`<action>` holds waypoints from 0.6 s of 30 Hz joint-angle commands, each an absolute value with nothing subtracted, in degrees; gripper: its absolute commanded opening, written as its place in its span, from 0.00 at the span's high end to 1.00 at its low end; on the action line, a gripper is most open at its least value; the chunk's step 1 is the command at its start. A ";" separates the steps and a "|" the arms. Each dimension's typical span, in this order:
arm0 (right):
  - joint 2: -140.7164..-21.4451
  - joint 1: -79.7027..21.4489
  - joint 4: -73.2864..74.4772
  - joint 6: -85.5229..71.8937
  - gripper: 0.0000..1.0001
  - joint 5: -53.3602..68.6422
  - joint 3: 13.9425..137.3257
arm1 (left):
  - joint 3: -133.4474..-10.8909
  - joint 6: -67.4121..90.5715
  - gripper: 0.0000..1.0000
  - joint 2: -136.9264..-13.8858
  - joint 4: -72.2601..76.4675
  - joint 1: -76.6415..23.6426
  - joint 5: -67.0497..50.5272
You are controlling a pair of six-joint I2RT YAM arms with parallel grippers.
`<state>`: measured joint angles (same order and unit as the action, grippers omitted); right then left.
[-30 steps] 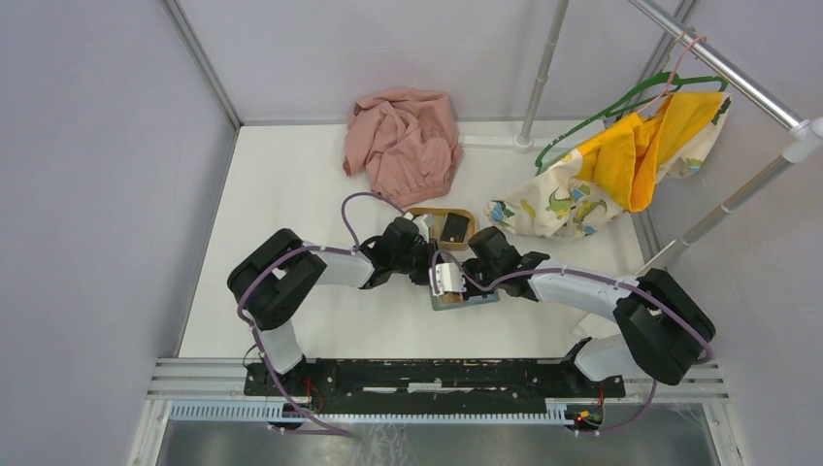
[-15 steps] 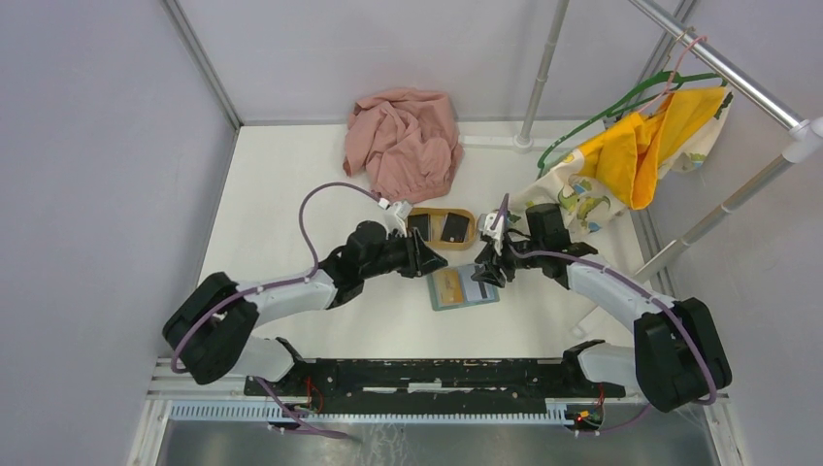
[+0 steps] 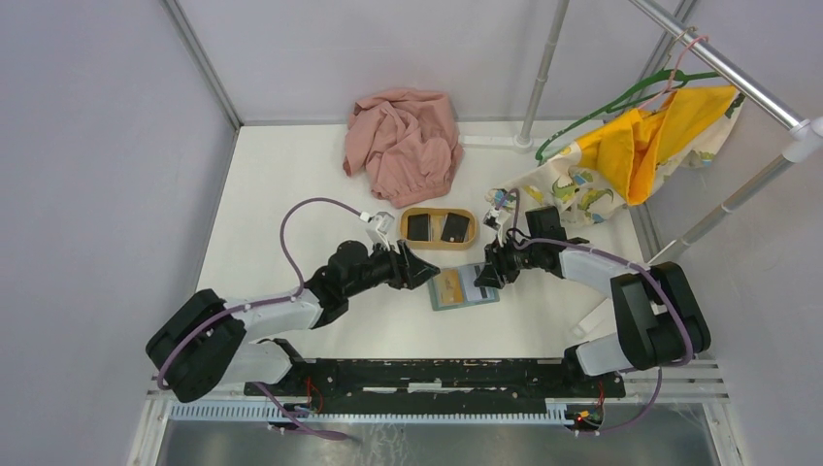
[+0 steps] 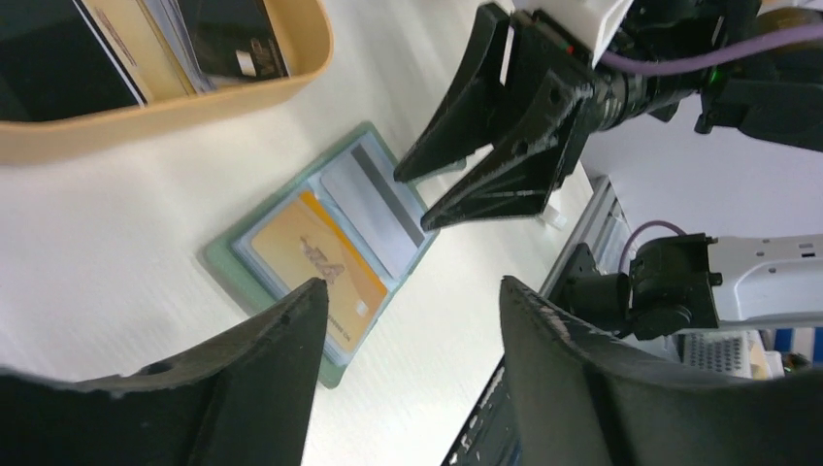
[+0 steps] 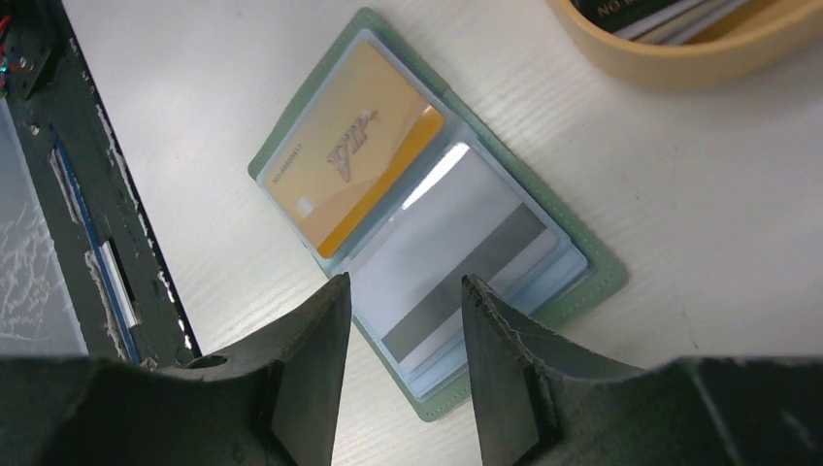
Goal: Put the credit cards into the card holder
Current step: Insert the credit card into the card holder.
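The holder [image 3: 462,291] lies open and flat on the table [image 3: 272,194], just in front of the tray [image 3: 439,213], with a strip of bare table between its far edge and the tray's rim. A gold card [image 5: 354,180] sits in one sleeve and a grey card [image 5: 466,262] with a dark stripe in the other. Two black cards [image 3: 418,226] rest in the tray.

The left gripper [image 3: 432,272] hovers off the holder's left edge, its fingers [image 4: 262,359] spread and holding nothing. The right gripper [image 3: 482,277] hangs over the right edge, tips near the grey card, its fingers [image 5: 500,359] also spread and empty. The two grippers face each other across the holder, apart.

White table stretches from the left arm towards the left wall. A pink cloth [image 3: 403,141] lies well beyond the tray.
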<state>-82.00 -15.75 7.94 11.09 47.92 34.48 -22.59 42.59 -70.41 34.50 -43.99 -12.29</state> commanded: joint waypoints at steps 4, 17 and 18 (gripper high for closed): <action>-85.08 -14.19 6.95 3.68 0.50 43.51 36.68 | -22.03 46.98 0.39 -79.12 49.00 -44.65 -18.72; -88.05 -12.74 9.26 1.93 0.48 41.48 37.78 | -26.05 47.29 0.50 -89.56 50.11 -47.66 -18.68; -88.34 -12.65 9.45 1.89 0.48 41.49 37.88 | -26.33 47.23 0.50 -90.13 49.96 -47.88 -18.60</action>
<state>-86.83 -13.32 8.19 2.74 43.68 36.07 -23.75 46.04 -88.47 46.46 -47.00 -18.15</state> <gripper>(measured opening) 0.515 0.505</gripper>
